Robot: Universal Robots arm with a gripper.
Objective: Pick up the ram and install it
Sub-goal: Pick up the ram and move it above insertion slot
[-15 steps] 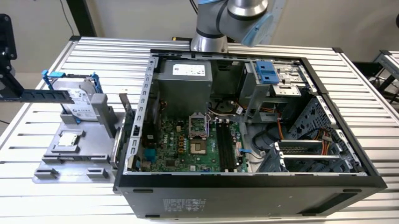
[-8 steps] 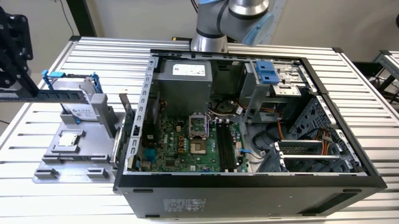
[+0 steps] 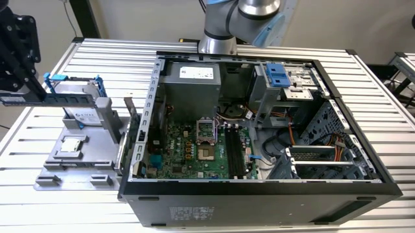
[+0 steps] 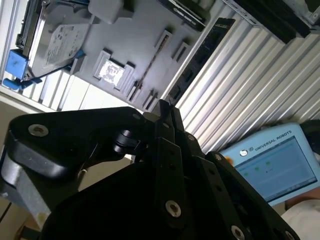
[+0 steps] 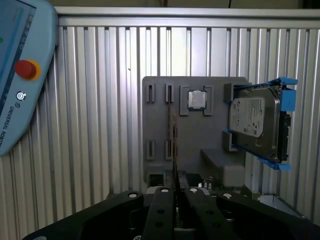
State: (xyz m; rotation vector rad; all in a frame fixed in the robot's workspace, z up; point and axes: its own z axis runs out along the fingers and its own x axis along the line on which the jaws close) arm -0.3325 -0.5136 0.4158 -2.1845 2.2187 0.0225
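- A ribbed aluminium table (image 3: pixel 382 97) carries an open computer case (image 3: pixel 259 188) in the middle of the exterior view. A grey fixture tray (image 3: pixel 71 165) lies beside it on the exterior view's left.
- On the tray sit a silver hard drive with blue rails (image 5: pixel 255 125) and a small processor chip (image 5: pixel 196 100).
- The gripper (image 3: pixel 16 92) hangs at the exterior view's upper left, above the tray's outer edge. Its fingers are closed flat against the two faces of the ram (image 3: pixel 55 99), gripping it near the middle.
- The ram lies roughly level, clear of the tray, with about half of its length reaching out toward the case. In the first wrist view it shows edge-on as a thin line running out from the gripper (image 5: pixel 175 192).
- The black memory slots (image 3: pixel 236 153) lie deep in the case on the motherboard (image 3: pixel 188 150), well apart from the ram. The install is not yet done.
- Judged from this, the step in hand is the carry. With the hold near the middle, either end could still swing, so slow, smooth motion suits it.
- Both ends should pass well above the case's near wall (image 3: pixel 139 121). The stick's long edge wants squaring with a slot, since a skewed stick may jam or slip in the fingers.
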